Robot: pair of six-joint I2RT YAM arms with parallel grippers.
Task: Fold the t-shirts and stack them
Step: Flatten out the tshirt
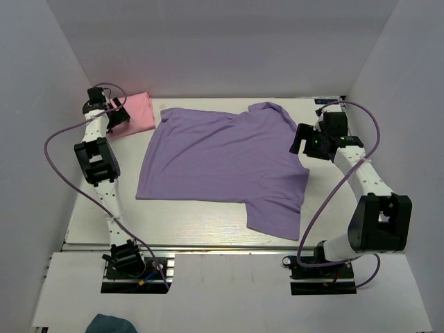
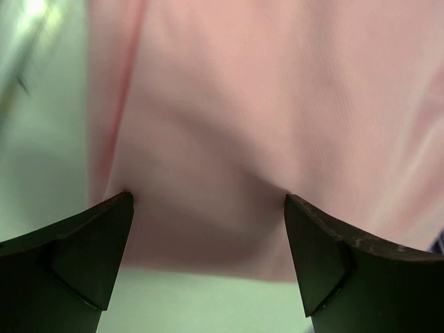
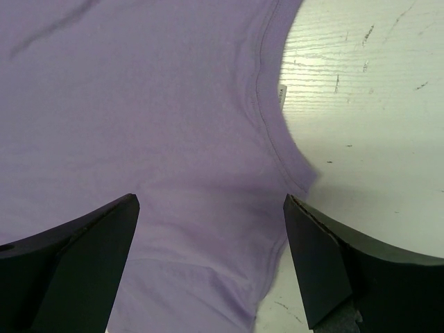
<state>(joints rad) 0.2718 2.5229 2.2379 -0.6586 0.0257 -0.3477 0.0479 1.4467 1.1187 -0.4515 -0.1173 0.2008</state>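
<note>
Lavender t-shirt (image 1: 222,163) lies spread flat across the middle of the table (image 1: 187,225). Pink t-shirt (image 1: 141,111) sits as a compact bundle at the far left corner, just beside it. Left gripper (image 2: 208,200) is poised over the pink cloth, jaws wide apart, holding nothing. Right gripper (image 3: 211,198) is poised over the lavender shirt's curved right edge, jaws equally wide, gripping nothing.

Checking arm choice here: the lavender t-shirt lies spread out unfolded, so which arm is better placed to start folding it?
Right, probably. The right gripper is open over the neckline edge of the lavender t-shirt, while the left gripper is open over the folded pink t-shirt in the far left corner.
</note>
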